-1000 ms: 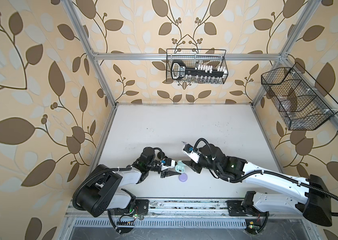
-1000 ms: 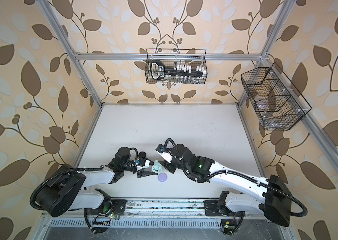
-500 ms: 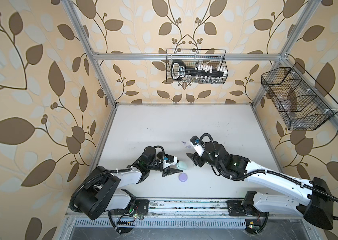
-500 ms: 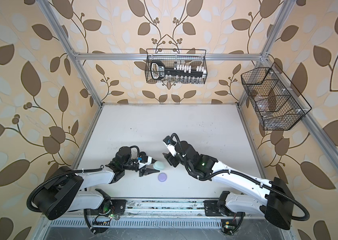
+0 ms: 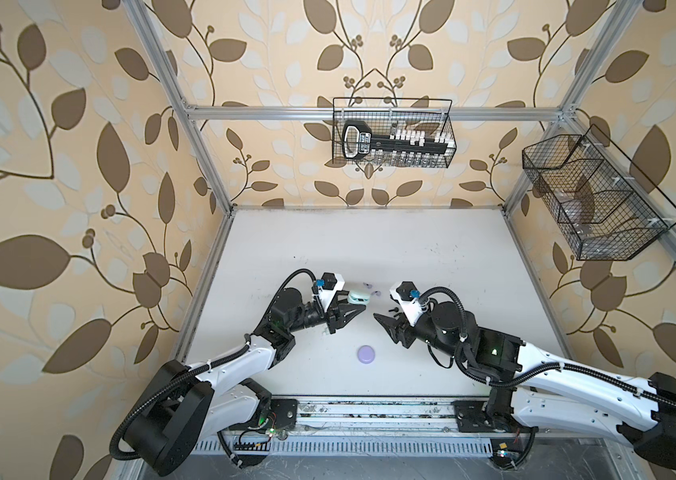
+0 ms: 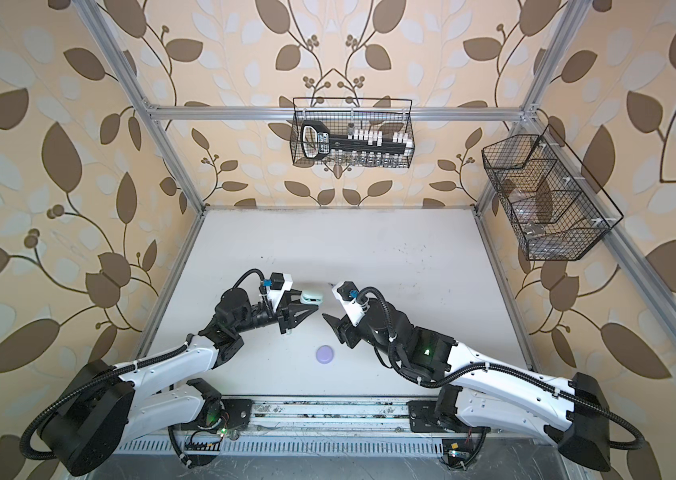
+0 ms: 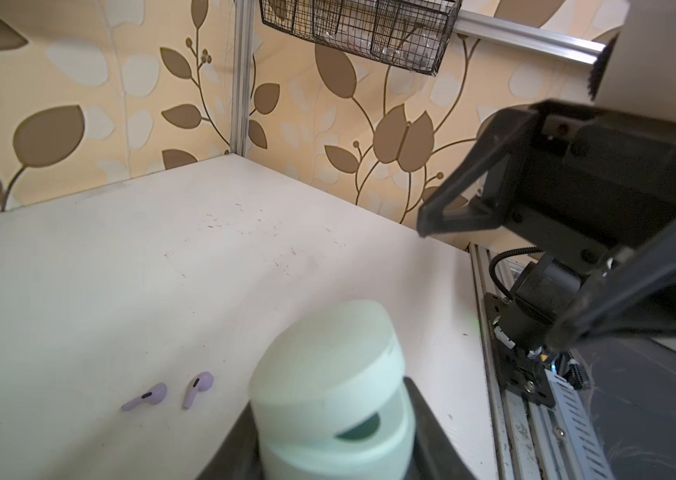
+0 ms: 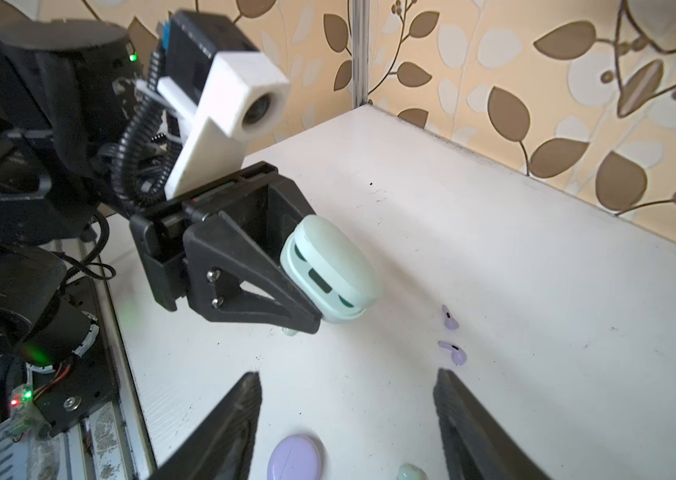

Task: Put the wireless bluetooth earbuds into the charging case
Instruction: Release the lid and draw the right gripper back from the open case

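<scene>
The left gripper (image 8: 307,270) is pinching a pale mint green plastic charging case (image 8: 340,266) by its sides, up off the white table (image 8: 536,270); the lid is up a little, and dark slots show in the gap; the gap faces right, toward the other arm, and I think the case is held this way so that arm can push a bud in. The right gripper (image 8: 346,374) has its two black fingers spread wide with nothing between them; it hangs well above the table and points left at the case, close to it but apart; it looks ready to go and pick something up. Two tiny lilac plastic earbuds with stems (image 8: 454,352) lie side by side on the table, not touching; in a top view they sit just right of the held case and a bit to the far side of the right gripper's tips; so they are near both grippers but in neither. A round lilac plastic case (image 5: 366,354) lies shut on the near side, between the two arms; I guess the lilac buds belong in that one. A small pale mint bit (image 8: 411,471) lies by the right gripper; it may be a mint bud, but too little shows to tell.
</scene>
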`<control>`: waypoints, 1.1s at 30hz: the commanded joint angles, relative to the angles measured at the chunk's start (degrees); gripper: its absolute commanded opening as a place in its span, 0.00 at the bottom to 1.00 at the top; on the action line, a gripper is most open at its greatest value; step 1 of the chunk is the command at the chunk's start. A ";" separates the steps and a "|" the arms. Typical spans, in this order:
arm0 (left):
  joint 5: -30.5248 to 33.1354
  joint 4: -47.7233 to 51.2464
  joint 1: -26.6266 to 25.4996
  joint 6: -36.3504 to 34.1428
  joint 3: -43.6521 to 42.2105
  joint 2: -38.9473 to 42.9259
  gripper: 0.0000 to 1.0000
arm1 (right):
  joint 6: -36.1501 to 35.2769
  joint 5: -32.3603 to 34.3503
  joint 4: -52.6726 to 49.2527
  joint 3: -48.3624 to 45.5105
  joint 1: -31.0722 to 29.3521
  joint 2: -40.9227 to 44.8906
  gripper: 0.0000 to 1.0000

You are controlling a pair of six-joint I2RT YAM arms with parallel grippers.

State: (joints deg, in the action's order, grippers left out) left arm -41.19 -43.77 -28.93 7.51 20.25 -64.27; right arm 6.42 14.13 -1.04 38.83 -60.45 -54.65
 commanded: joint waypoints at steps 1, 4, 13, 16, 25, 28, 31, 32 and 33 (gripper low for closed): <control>-5.31 -0.77 -0.37 4.96 3.53 -0.09 0.00 | -2.95 -1.31 4.62 1.72 -0.75 -1.99 0.65; -5.69 -7.05 -0.43 5.13 0.80 1.05 0.00 | -3.60 0.72 4.83 3.96 -1.21 -4.47 0.64; -7.26 -5.82 -0.43 2.69 -1.13 5.39 0.00 | -2.05 4.92 2.86 8.41 -1.17 -7.46 0.60; -8.24 -5.89 -0.45 2.47 -1.33 6.23 0.00 | -1.52 5.70 2.71 8.47 -1.17 -7.14 0.59; -9.72 -10.33 -0.80 1.08 -3.86 7.13 0.00 | 1.90 8.28 0.06 10.81 0.15 -8.51 0.58; -9.34 -11.94 -0.95 0.60 -4.58 6.73 0.00 | 3.65 8.63 -0.53 11.25 0.32 -9.23 0.59; -9.17 -16.24 -0.90 0.67 -6.35 6.09 0.00 | 6.20 8.70 -1.55 12.07 0.27 -10.66 0.59; -9.17 -18.03 -0.89 0.69 -7.10 6.09 0.00 | 7.25 9.07 -1.96 12.23 0.24 -11.15 0.59; -8.77 -19.38 -0.94 0.67 -7.85 6.21 0.00 | 8.33 9.29 -2.11 12.40 0.24 -11.71 0.59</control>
State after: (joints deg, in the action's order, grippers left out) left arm -49.01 -54.46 -29.32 9.37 13.80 -58.52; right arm 10.96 21.61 -1.26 49.25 -60.31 -65.14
